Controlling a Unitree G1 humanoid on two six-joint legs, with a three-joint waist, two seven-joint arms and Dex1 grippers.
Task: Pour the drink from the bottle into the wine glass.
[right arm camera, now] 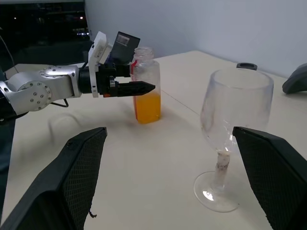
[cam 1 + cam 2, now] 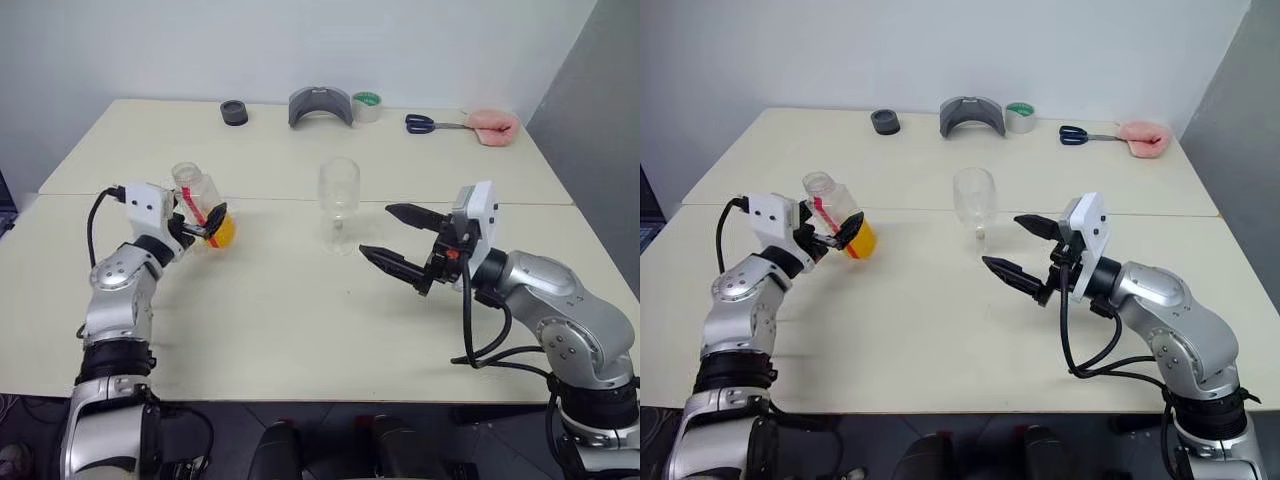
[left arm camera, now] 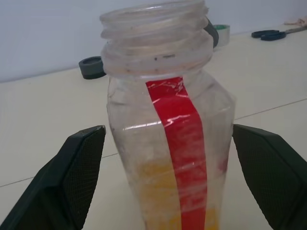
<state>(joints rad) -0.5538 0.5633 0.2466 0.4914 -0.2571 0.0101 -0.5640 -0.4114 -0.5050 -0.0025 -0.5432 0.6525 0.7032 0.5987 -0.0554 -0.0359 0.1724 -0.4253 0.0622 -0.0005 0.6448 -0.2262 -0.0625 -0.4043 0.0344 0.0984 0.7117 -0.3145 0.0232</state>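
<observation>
On table's left side I see the uncapped bottle [image 2: 203, 208] standing upright, orange drink [image 1: 147, 107] low inside. My left gripper [image 2: 204, 226] brackets it, fingers wide, no grip yet. Right gripper [image 2: 395, 241] gapes empty beside wine glass [image 2: 338, 204], mid-table.

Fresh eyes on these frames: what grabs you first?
The uncapped bottle with orange drink in its base, standing on the table between the open fingers of the left gripper. Next, the empty wine glass at the table's middle, with the right gripper wide open just beside it. Along the far edge lie scissors and a tape roll.
</observation>
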